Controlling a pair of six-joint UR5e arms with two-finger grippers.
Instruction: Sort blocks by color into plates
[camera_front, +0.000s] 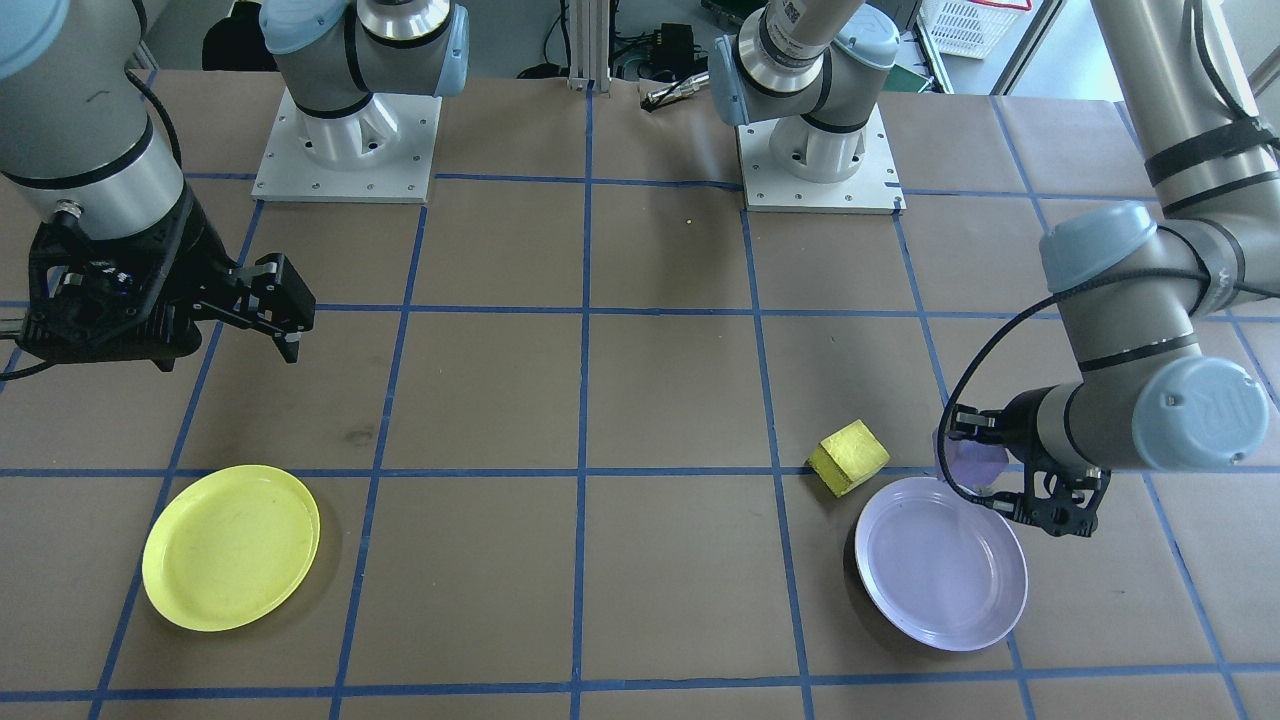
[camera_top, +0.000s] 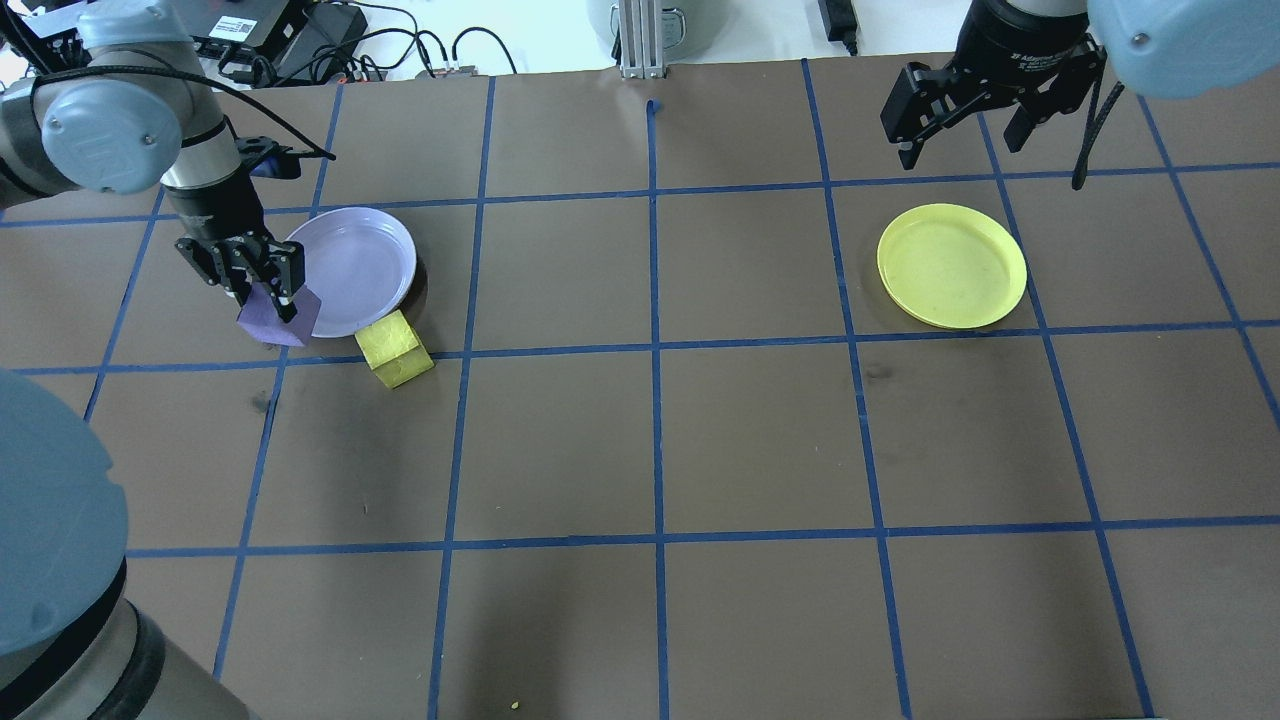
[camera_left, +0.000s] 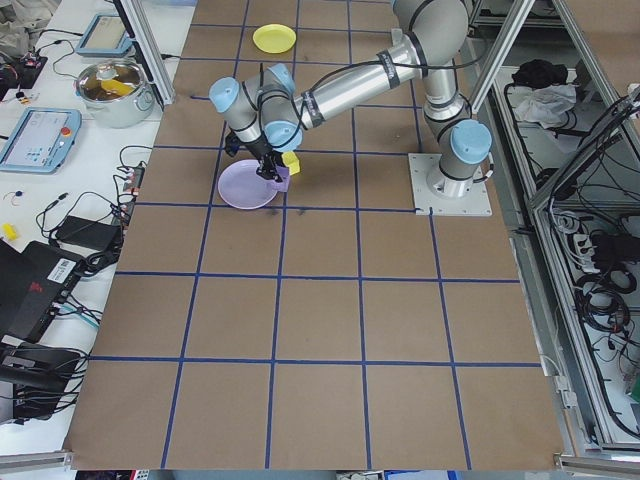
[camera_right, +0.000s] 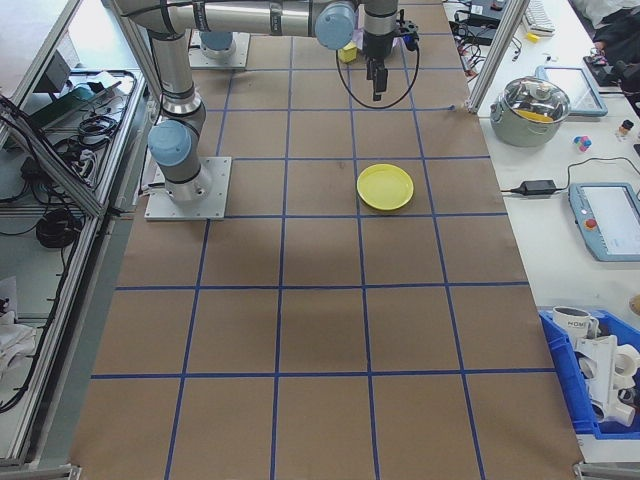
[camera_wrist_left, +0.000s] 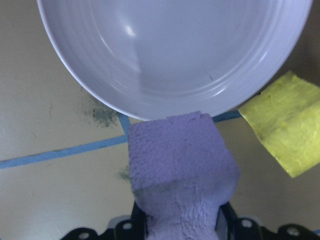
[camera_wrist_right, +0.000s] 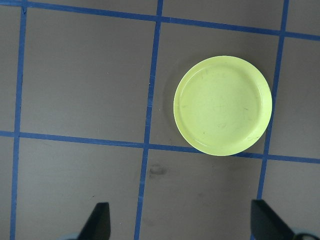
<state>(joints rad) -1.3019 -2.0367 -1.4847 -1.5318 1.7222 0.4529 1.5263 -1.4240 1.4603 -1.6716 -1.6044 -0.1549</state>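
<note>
Your left gripper (camera_top: 262, 290) clamps the purple block (camera_wrist_left: 181, 165) at the lavender plate's (camera_top: 360, 260) rim, while your right gripper (camera_top: 965, 115) hangs spread wide, empty.

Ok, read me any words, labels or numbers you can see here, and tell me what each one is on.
"UR" logo: left arm's blue joint cap, seen mirrored.
Right pincer's black wrist band: nothing readable.
White sticker on a black box: too small to read.
Blocks and plates: no text.

yellow block (camera_top: 394, 348) just beside lavender plate (camera_top: 365, 265) rim, apparently touching, yellow plate (camera_top: 952, 264) standing apart
</note>
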